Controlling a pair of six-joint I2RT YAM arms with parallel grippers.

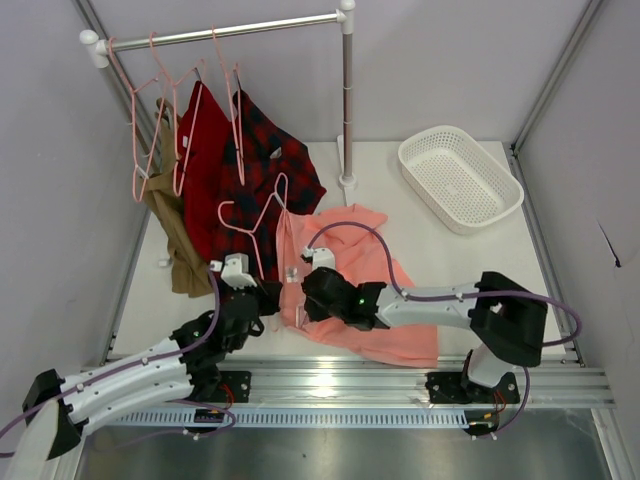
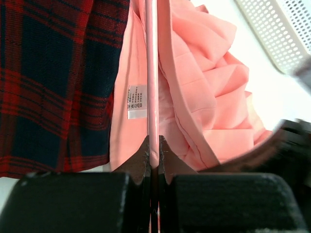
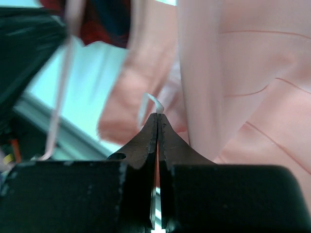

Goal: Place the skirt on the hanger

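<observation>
Left wrist view: my left pincer [image 2: 154,148] is clamped shut on the hanger [image 2: 152,73], its wire running straight ahead — the skirt [image 2: 214,87] bunches just right of it (label [image 2: 137,101] on the left). My right pincer [image 3: 157,121], shut on what looks like a skirt edge, is the nearer.

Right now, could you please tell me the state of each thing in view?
Left fingers: shut on the hanger.
Right fingers: shut, seemingly pinching a thin bit of the skirt.
Hanger: off the rail, held up.
Skirt: one edge raised by the hanger, rest crumpled on the table.
Basket: upright, empty.
Plaid shirt: hanging on the rail.
Red garment: hanging on the rail.
</observation>
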